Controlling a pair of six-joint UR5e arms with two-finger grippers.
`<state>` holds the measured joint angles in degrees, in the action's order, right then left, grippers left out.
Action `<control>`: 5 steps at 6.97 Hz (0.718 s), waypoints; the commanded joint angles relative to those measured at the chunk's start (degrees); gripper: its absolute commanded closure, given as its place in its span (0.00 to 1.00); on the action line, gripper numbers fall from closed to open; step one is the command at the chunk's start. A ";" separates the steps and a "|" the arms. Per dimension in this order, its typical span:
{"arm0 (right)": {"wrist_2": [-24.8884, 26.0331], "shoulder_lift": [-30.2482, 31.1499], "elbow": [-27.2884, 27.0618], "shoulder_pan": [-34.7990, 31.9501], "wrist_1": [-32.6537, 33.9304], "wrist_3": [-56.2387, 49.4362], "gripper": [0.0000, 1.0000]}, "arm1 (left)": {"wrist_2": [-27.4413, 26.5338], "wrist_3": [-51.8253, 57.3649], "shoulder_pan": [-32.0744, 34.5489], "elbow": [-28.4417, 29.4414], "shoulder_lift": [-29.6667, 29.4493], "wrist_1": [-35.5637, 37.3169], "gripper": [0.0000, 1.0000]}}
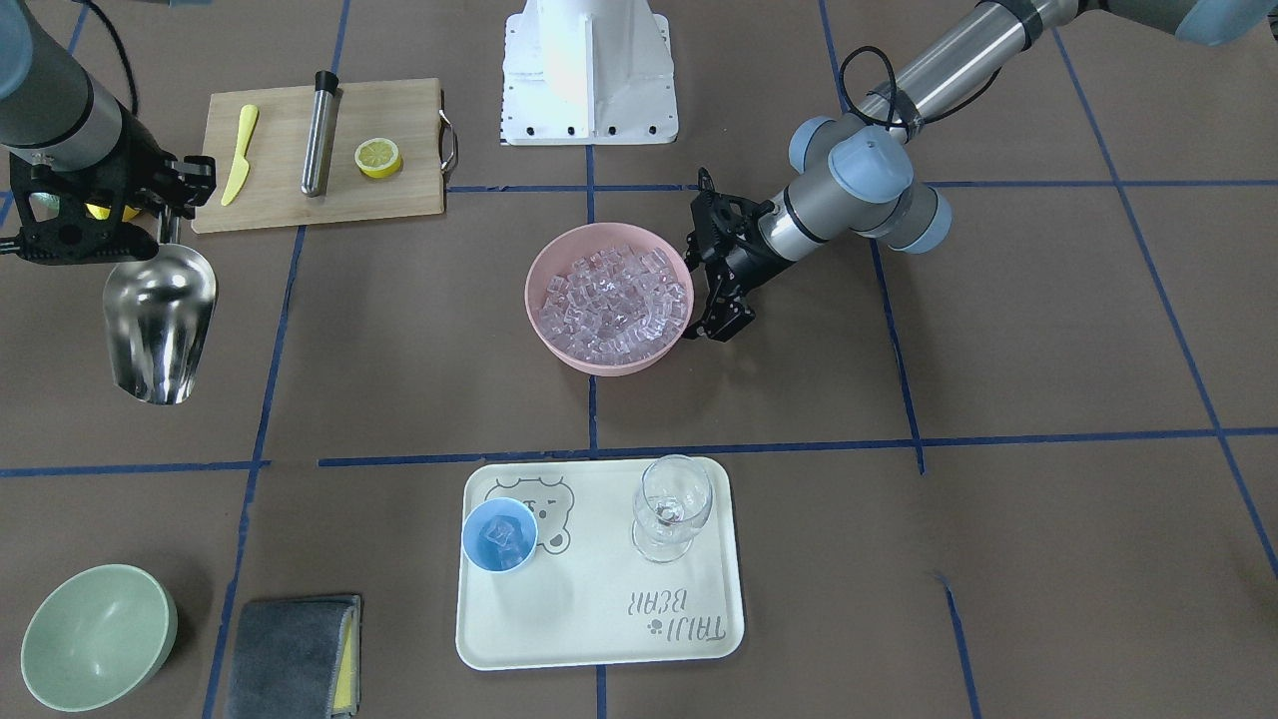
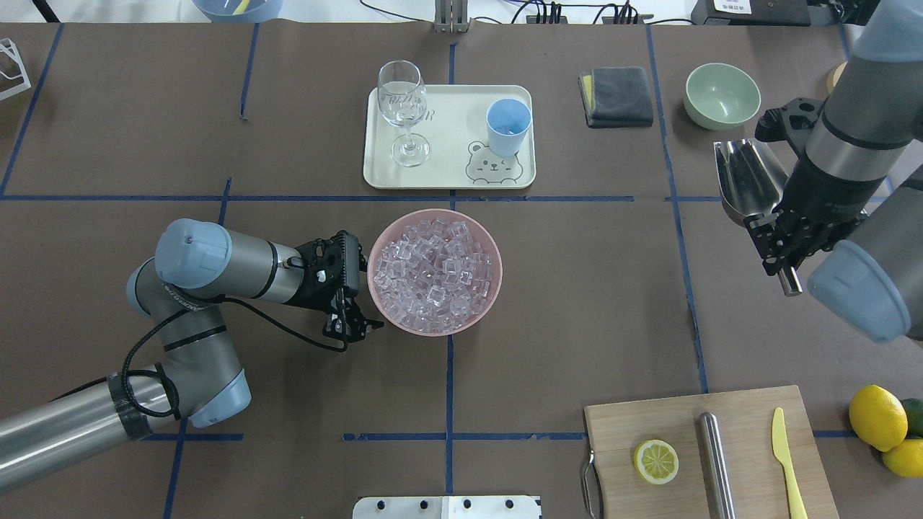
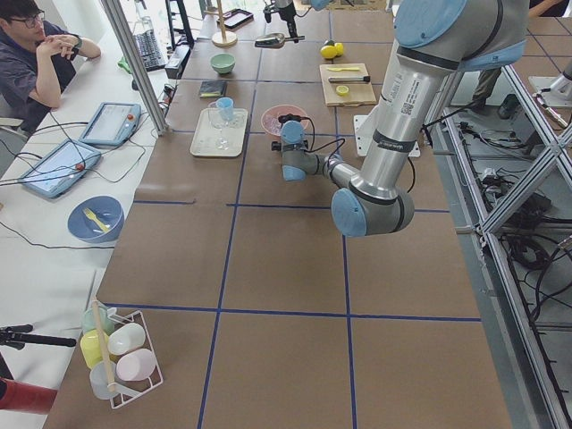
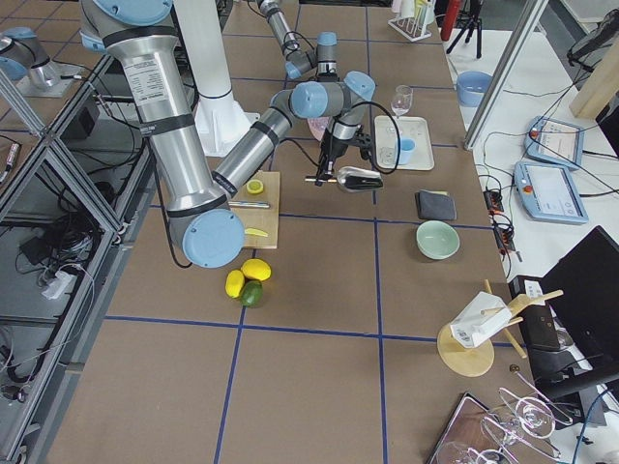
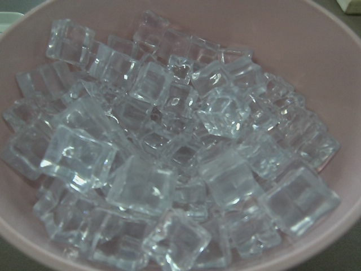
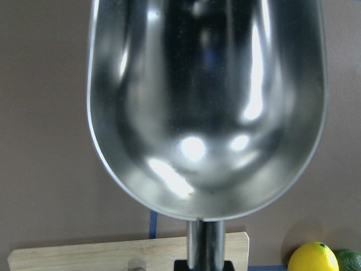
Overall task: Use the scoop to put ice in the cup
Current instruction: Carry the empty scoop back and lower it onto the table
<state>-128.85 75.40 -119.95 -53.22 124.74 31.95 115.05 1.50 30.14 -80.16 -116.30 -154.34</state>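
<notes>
The right gripper [image 2: 782, 245] is clamped on the handle of the empty scoop [image 1: 160, 320], holding it in the air off to the side. The left arm lies low with its elbow bent. The left gripper [image 2: 357, 324] is beside the pink bowl [image 2: 435, 211] of ice [image 1: 614, 300], and it is wide open. The cup [image 1: 499, 535] stands on the tray [image 1: 599, 619].

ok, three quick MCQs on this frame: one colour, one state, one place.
1. The bowl holding the ice is: A pink; B green; C blue.
2. The scoop in the right gripper is: A heaped with ice; B empty; C half full.
3. The cup stands: A inside the bowl; B under the scoop; C on the tray, beside the wine glass.

A: a pink wall shows around the ice in both table views.
B: the right wrist view shows only bare steel.
C: the front view shows it on the tray, apart from the glass.
</notes>
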 commanded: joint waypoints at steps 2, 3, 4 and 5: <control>0.44 13.43 1.37 5.83 -24.22 14.68 1.00 | 0.00 -0.01 -0.08 0.00 -0.07 0.00 0.00; 0.88 14.07 3.47 8.55 -27.94 16.81 1.00 | 0.00 -0.01 -0.08 0.00 -0.07 0.00 0.00; 0.79 14.16 4.63 9.88 -28.50 17.18 1.00 | 0.00 0.08 -0.08 0.00 0.11 0.00 0.00; 0.97 14.07 5.42 11.63 -28.50 17.18 1.00 | 0.00 0.08 -0.08 0.00 0.11 0.00 0.00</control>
<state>-128.04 89.29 -115.73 -43.68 97.13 48.59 115.05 1.55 30.06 -80.16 -116.25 -154.34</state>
